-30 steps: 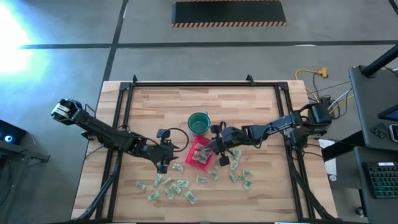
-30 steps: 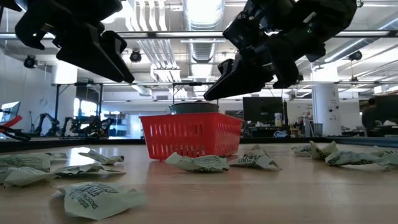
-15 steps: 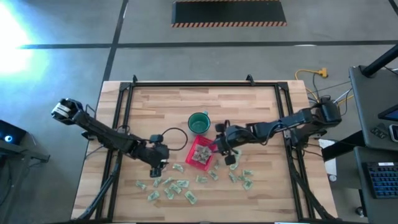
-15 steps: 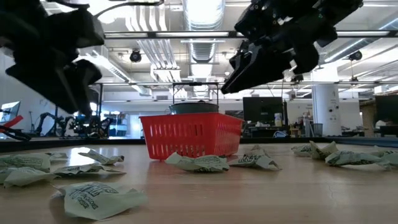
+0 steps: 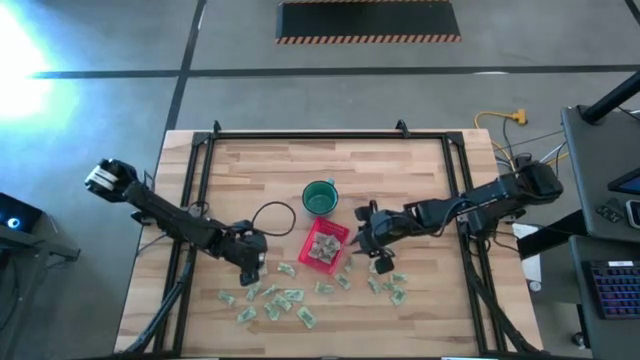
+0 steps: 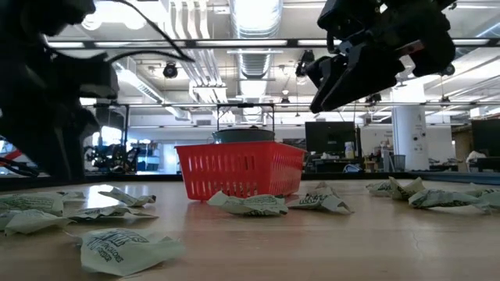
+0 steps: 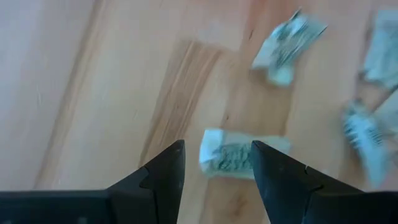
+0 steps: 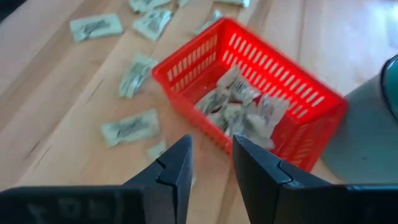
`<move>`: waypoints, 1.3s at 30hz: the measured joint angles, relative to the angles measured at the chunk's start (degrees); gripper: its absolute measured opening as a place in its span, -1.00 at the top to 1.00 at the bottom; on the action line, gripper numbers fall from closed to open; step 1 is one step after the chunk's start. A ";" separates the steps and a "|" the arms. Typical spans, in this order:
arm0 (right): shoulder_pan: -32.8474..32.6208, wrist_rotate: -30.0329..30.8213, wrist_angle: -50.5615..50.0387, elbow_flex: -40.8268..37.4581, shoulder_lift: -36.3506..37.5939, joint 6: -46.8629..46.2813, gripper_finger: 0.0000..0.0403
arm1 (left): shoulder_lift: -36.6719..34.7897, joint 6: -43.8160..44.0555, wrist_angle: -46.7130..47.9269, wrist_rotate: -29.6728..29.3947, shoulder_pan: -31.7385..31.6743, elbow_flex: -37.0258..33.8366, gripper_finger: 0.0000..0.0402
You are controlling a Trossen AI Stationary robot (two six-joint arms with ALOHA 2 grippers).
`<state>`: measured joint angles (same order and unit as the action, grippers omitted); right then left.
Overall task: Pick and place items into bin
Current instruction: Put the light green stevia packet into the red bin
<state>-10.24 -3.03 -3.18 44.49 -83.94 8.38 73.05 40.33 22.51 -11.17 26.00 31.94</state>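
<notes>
1. Two grippers are at work. The left gripper (image 7: 214, 171) has its jaws apart and empty, and one wrapped item (image 7: 239, 155) lies on the wood right between the fingertips, not yet clamped.
2. The right gripper (image 8: 211, 163) also has its jaws apart with nothing between them. Just ahead of them sits the red bin (image 8: 298, 134), and just past the bin stands the green cup (image 5: 320, 197).
3. Several items (image 8: 239, 109) already lie inside the bin, so part of the job is done.
4. Many loose items (image 5: 290, 297) are scattered on the table (image 5: 400, 175) around both grippers, so most of the picking is probably left.
5. Compared with a second ago, the right gripper has drawn back from over the bin to a spot beside it, above the loose items. The left gripper has dropped lower and moved away from the bin toward the scattered pieces.
</notes>
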 joint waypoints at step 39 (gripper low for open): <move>-2.87 22.08 -33.80 -1.30 8.35 -26.37 0.69 | 3.57 -14.32 -0.69 -2.29 0.00 5.86 1.00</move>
<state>-13.12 19.06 -36.98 43.19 -75.59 -18.00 76.62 26.01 21.82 -13.46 26.00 37.80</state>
